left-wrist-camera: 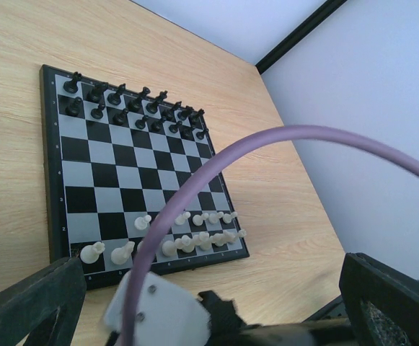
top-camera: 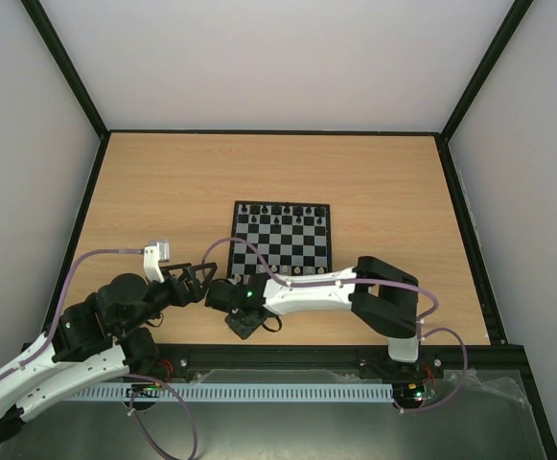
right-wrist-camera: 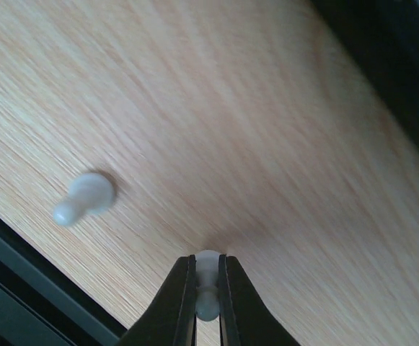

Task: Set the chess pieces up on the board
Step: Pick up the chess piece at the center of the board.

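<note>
**Right arm.** In the top view the right arm reaches across to the left, with its wrist off the near-left corner of the board (left-wrist-camera: 108,173). The right gripper (right-wrist-camera: 208,265) points down at the table (right-wrist-camera: 231,108). Its jaws are clenched on 1 white chess piece (right-wrist-camera: 208,285), pinched between the 2 black fingers (right-wrist-camera: 177,303), with the piece's rounded end just proud of the fingertips. A 2nd white piece (right-wrist-camera: 85,196) rests on the bare wood to the left of the fingers, well apart from them and near the table's dark edge rail (right-wrist-camera: 21,288).

**Left arm.** The left gripper (top-camera: 190,280) hovers off the board's near-left side. Its jaws are fully spread and hold nothing.

**Board.** The board lies flat on the table. The black pieces (left-wrist-camera: 133,108) fill the 2 far rows. The white pieces (left-wrist-camera: 195,241) stand on the 2 near rows, mostly toward the right. A purple cable (left-wrist-camera: 216,166) crosses those rows in the left wrist view, so the number of white pieces cannot be read reliably.
</note>
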### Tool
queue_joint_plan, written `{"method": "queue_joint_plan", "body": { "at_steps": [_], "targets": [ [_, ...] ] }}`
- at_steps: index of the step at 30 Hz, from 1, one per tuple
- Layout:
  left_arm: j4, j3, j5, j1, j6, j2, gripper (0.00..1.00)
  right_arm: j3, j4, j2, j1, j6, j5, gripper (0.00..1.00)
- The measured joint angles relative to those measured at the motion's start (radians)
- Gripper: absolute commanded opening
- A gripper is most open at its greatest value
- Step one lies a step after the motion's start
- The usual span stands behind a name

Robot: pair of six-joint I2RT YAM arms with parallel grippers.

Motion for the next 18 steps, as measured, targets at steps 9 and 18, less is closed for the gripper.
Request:
{"method": "queue_joint_plan", "body": {
  "at_steps": [9,18],
  "targets": [
    [0.0,0.0,0.0,0.0,0.0,0.006,0.99,-0.065,-0.058,-0.198,-0.071,0.002,0.031,0.01],
    [0.0,0.0,-0.004,0.0,0.001,0.023,0.99,-0.005,-0.146,-0.294,-0.253,-0.056,0.061,0.02]
  ]
}}
